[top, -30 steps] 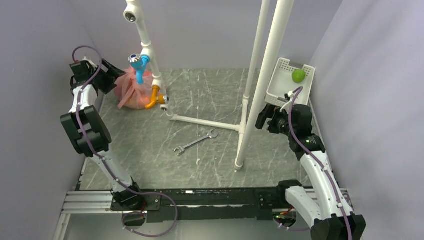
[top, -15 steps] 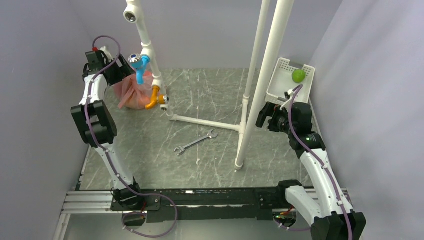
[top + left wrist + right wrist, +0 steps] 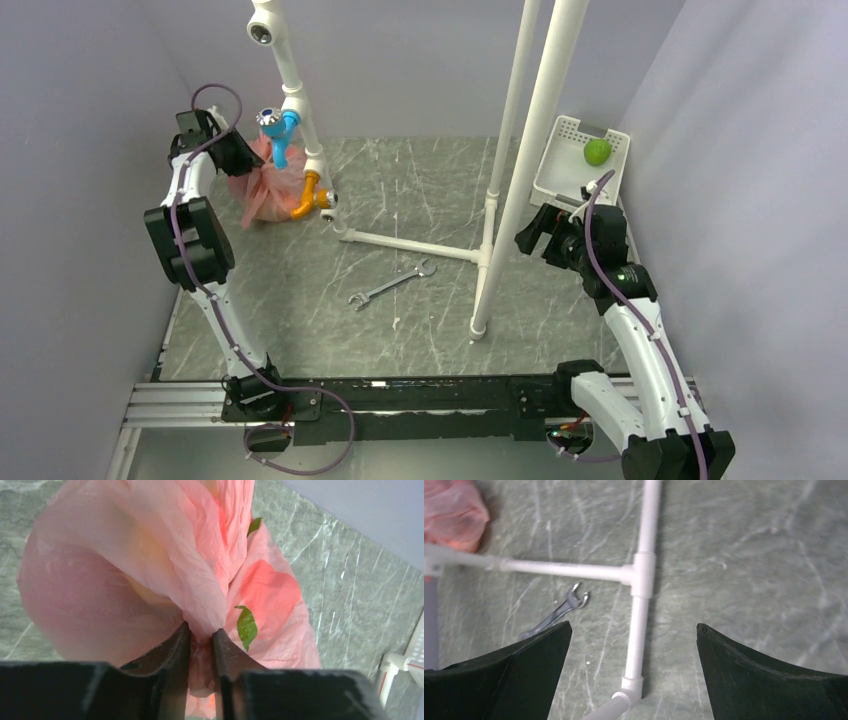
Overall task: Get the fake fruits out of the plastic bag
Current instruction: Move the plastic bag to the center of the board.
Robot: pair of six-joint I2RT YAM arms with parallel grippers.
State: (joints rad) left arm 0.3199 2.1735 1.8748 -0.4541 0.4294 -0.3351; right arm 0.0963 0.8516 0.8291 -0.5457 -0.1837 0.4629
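Note:
The pink plastic bag (image 3: 262, 190) sits at the far left of the table, behind the pipe with blue and orange fittings. My left gripper (image 3: 238, 156) is at its top and shut on a bunched fold of the bag (image 3: 125, 555); in the left wrist view the film is pinched between the left gripper (image 3: 201, 630) tips. The fake fruits show only through the film: an orange-red patch (image 3: 267, 592), a green leaf (image 3: 246, 625) and a pale yellow shape (image 3: 145, 540). My right gripper (image 3: 532, 232) hovers open at the right, far from the bag, its jaws (image 3: 634, 626) wide with nothing between.
A white pipe frame (image 3: 415, 246) stands across the middle, with tall posts (image 3: 520, 170). A wrench (image 3: 392, 284) lies on the table in front of it. A white slotted basket (image 3: 575, 165) at the back right holds a lime-green fruit (image 3: 597, 152). Walls close in on both sides.
My left arm swung in over the bag's top and its jaws closed on the bunched film. The right arm shifted only slightly and stayed open.

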